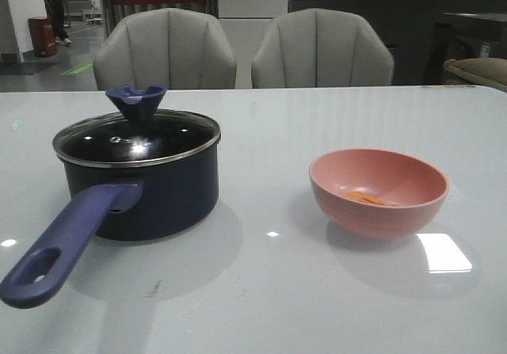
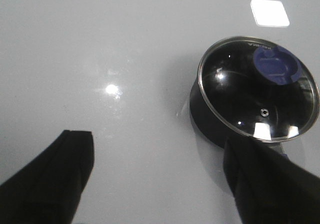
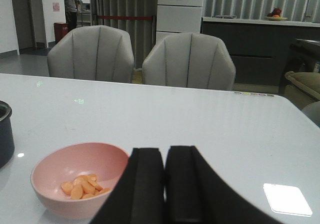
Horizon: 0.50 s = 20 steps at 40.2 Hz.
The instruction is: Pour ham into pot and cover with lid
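Observation:
The dark navy pot (image 1: pixel 158 192) stands on the left of the table, its purple-blue handle (image 1: pixel 67 243) pointing toward the front left. The glass lid (image 1: pixel 136 138) with its purple-blue knob (image 1: pixel 136 100) sits on the pot. It also shows in the left wrist view (image 2: pixel 250 98). The ham (image 1: pixel 364 199) lies as orange slivers in the salmon-pink bowl (image 1: pixel 379 192) on the right, also seen in the right wrist view (image 3: pixel 82 185). My left gripper (image 2: pixel 157 159) is open and empty, above the table beside the pot. My right gripper (image 3: pixel 165 156) is shut and empty, high above the table.
Two grey chairs (image 1: pixel 166 49) stand behind the table's far edge. The white table (image 1: pixel 269 291) shows bright light reflections. A counter and a person are far in the background.

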Available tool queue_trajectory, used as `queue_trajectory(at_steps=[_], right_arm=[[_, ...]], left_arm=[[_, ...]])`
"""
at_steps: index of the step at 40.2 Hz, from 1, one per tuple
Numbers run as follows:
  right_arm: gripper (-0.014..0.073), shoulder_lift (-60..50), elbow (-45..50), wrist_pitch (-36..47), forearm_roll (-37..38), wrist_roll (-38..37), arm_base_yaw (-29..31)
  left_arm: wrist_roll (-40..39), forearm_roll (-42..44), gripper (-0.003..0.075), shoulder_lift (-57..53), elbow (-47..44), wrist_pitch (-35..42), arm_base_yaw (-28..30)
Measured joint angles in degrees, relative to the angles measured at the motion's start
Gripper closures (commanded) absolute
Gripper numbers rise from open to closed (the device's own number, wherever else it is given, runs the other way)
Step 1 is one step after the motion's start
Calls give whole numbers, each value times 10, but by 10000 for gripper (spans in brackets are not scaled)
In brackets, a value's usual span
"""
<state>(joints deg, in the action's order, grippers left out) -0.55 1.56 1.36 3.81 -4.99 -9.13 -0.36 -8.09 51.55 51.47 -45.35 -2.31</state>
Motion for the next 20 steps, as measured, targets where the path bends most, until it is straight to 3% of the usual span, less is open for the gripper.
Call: queue_trajectory(at_steps=[7, 20], right_arm=[[432, 0, 0, 0, 0, 0, 0], [432, 0, 0, 0, 0, 0, 0]], left_arm=[[0, -5, 134, 99, 82, -25, -25], [-24, 5, 134, 284, 220, -46, -166]])
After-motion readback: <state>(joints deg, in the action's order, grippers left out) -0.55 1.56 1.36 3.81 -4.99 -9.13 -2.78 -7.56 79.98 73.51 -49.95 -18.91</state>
